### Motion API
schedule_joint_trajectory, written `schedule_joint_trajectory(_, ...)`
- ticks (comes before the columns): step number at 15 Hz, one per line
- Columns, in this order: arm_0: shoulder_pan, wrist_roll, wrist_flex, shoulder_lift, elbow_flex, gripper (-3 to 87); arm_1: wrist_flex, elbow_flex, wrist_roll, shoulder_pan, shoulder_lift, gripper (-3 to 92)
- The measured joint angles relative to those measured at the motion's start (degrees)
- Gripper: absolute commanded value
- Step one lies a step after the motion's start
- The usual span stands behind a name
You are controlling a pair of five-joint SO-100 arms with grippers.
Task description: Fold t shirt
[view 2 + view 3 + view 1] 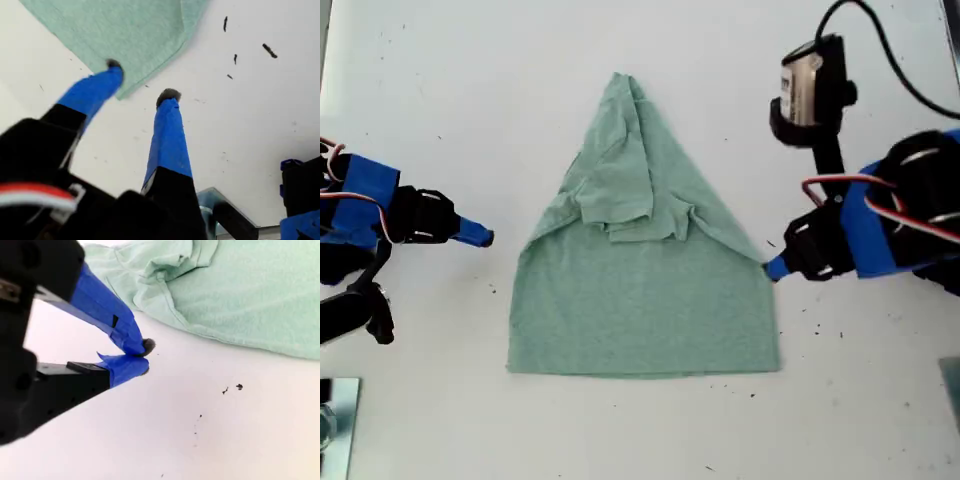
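The pale green t shirt (640, 300) lies flat on the white table, its upper part folded inward into a peak with the sleeves bunched near the middle. My first gripper (778, 267) is at the shirt's edge on the exterior view's right. In the first wrist view this gripper (141, 82) is open, one fingertip (114, 67) over a corner of the t shirt (130, 30) and the other above bare table. My second gripper (480, 237) is on the exterior view's left, apart from the shirt. It (142, 355) is shut on nothing, with the t shirt (250, 290) beyond it.
Small black specks (815, 322) dot the white table (420, 100) near the first arm. A metal bracket (338, 420) sits at the exterior view's lower left corner. A wrist camera (805, 85) with a black cable rises at the exterior view's upper right.
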Motion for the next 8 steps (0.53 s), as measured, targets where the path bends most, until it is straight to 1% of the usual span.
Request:
schedule_joint_trajectory(3, 0.00, 1.05, 0.00, 0.00, 0.00, -0.2, -0.44, 2.02, 5.63, -4.13, -3.96, 30.6)
schedule_joint_trajectory(5, 0.00, 1.05, 0.00, 0.00, 0.00, -0.2, -3.87, 6.50, 9.14, -6.15, -7.12, 29.1)
schedule_joint_trajectory(8, 0.00, 1.05, 0.00, 0.00, 0.00, -0.2, -16.08, 13.18, 12.13, -8.53, -12.39, 24.9)
